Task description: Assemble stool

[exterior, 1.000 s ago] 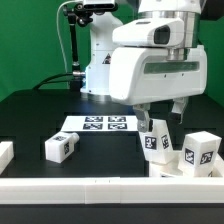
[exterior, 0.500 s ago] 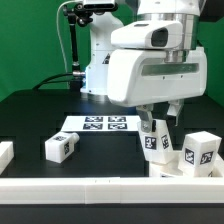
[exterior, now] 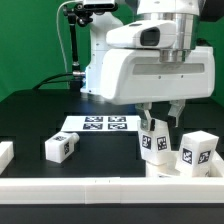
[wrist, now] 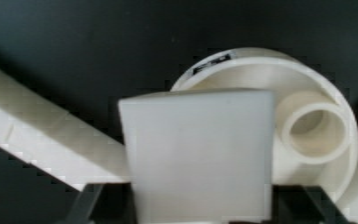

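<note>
— One leg in the gripper?
— Yes. The jaws are pinched narrow on its sides, and it stands upright, long axis pointing down.
— Where's the seat?
— Lying flat just beyond and below the leg. The leg is already in its socket, so I'd expect a turn in place next.
— Farther off?
— A second leg stands at the exterior view's right. There the seat is probably hidden.
</note>
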`<action>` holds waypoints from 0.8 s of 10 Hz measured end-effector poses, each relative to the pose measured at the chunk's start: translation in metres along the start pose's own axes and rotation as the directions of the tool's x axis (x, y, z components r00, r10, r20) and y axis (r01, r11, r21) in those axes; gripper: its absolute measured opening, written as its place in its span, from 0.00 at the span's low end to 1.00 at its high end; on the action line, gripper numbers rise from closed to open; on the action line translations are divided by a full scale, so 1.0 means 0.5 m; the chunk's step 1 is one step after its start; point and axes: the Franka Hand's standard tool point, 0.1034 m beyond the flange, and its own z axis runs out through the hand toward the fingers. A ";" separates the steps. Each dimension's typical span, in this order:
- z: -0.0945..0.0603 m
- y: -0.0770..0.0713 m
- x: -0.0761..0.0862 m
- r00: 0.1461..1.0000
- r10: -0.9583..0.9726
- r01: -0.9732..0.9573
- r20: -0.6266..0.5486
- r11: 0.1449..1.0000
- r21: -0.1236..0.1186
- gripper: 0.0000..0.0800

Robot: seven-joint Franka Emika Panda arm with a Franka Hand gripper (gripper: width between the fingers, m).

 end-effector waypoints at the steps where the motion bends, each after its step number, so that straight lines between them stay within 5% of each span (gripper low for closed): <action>1: 0.000 0.000 0.000 0.997 0.072 -0.072 0.000 0.997 0.000 0.42; 5: 0.001 -0.001 0.000 0.932 0.363 -0.363 0.000 0.932 0.000 0.42; 8: 0.002 -0.005 0.005 0.773 0.634 -0.634 -0.018 0.773 0.003 0.42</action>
